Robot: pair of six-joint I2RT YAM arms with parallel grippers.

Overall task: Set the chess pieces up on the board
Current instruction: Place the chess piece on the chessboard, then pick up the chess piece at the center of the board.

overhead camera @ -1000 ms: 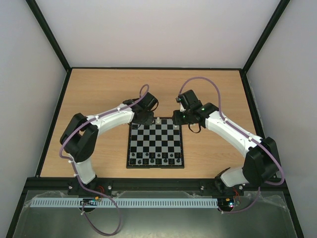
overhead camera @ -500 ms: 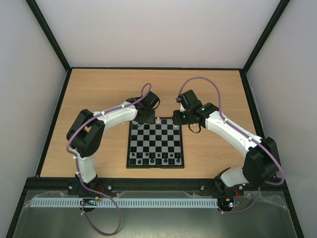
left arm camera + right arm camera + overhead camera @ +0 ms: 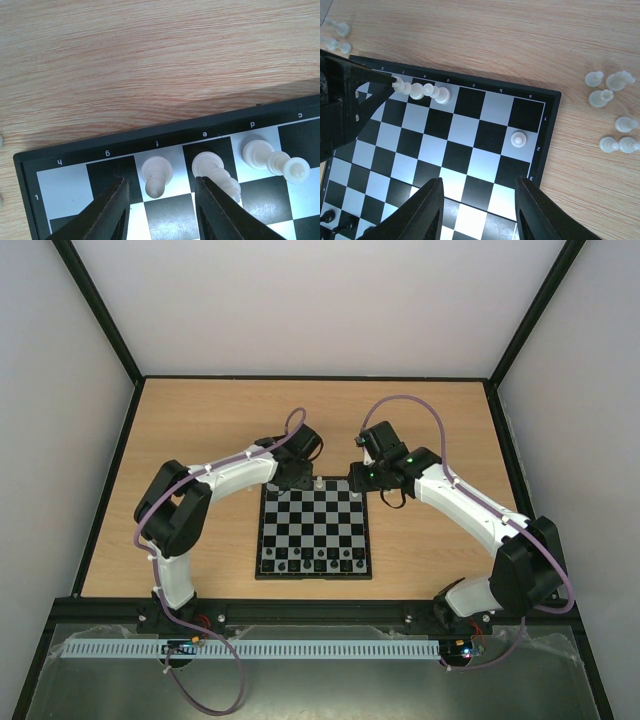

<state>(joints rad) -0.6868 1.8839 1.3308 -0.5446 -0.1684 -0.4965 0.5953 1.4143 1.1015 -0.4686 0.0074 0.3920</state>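
I see the left gripper (image 3: pixel 160 181) spread astride a chess piece (image 3: pixel 156 172), and the right gripper (image 3: pixel 479 180) spread above the board (image 3: pixel 547 131). Loose pieces (image 3: pixel 597 97) lie to its right on the wood table (image 3: pixel 520 40).

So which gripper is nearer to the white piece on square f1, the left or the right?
Left. The left gripper stands open with a finger on either side of the f1 piece. The right gripper hovers several squares away, toward the board's a side.

A light wooden table (image 3: pixel 200 430) sits inside plain whitish walls (image 3: pixel 320 300) framed by black corner posts (image 3: pixel 100 310), evenly lit.
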